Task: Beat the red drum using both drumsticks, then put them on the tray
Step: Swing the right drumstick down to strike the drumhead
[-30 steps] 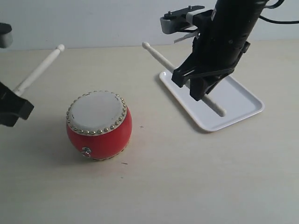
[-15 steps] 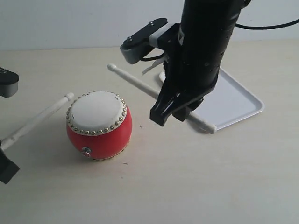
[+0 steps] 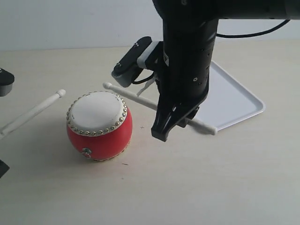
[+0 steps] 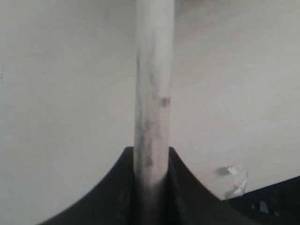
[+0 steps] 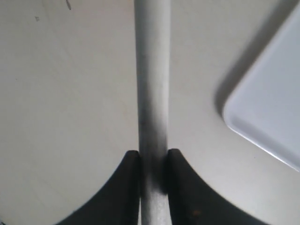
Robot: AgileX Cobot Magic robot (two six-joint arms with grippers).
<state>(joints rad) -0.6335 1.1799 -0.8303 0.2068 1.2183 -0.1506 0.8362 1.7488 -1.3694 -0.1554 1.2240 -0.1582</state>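
The red drum (image 3: 99,133) stands upright on the table, cream skin up. My right gripper (image 3: 174,119) is shut on one drumstick (image 3: 136,98). That stick's rounded tip hangs by the drum's far rim; I cannot tell if it touches. In the right wrist view the stick (image 5: 151,79) runs straight out from the shut gripper (image 5: 151,157). My left gripper (image 4: 151,154) is shut on the other drumstick (image 4: 153,84). This left stick (image 3: 33,111) slants in from the left edge, and its tip is just left of the drum, apart from it. The white tray (image 3: 236,101) lies behind the right arm.
The bulky black right arm (image 3: 187,56) hides the tray's near-left part and reaches over the table's middle. A grey part of the left arm (image 3: 4,82) shows at the left edge. A tray corner (image 5: 272,117) lies beside the right stick.
The right arm swung left from the tray and lowered, bringing its stick's tip to the drum's far rim. The left stick dropped beside the drum, then drew back slightly left.
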